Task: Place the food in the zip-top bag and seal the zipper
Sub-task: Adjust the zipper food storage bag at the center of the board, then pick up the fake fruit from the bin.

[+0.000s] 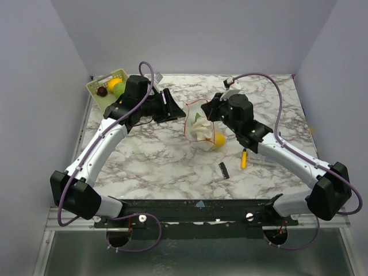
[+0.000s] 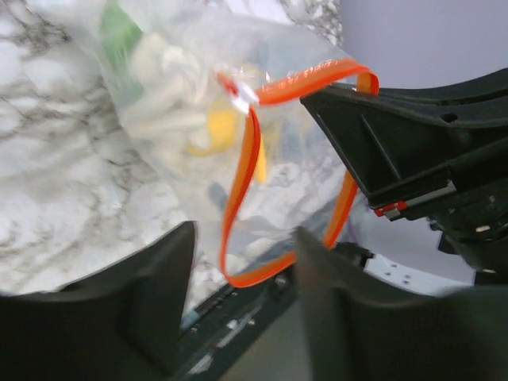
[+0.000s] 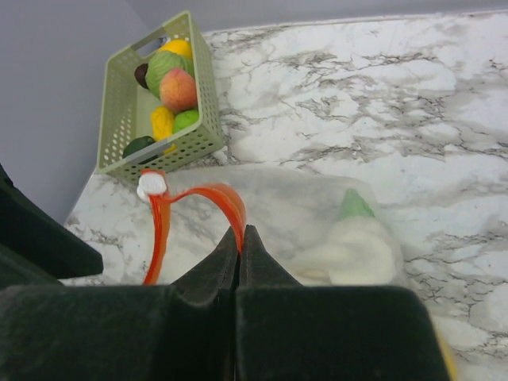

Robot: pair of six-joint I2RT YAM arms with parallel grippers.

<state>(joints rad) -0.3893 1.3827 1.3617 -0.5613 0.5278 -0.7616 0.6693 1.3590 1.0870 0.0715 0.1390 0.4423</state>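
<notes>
Centrally on the marble table (image 1: 144, 155) lies the zip-top bag (image 1: 201, 139), its mouth held up and open. It holds a whitish food piece (image 3: 349, 250) and a yellow food piece (image 1: 219, 140). Right gripper (image 3: 240, 232): jaws fully closed, pinching the red-orange zipper (image 3: 159, 230) at the bag's mouth. Left gripper (image 2: 242, 246): jaws wide apart, the zipper loop hanging between them, unclamped. Far left, a green basket (image 3: 119, 111) contains further food (image 3: 178, 87). A screwdriver (image 1: 244, 158) lies near right of the bag.

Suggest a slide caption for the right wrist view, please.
Right gripper shut on the zipper of the bag, whitish food inside, more food in the basket.
</notes>
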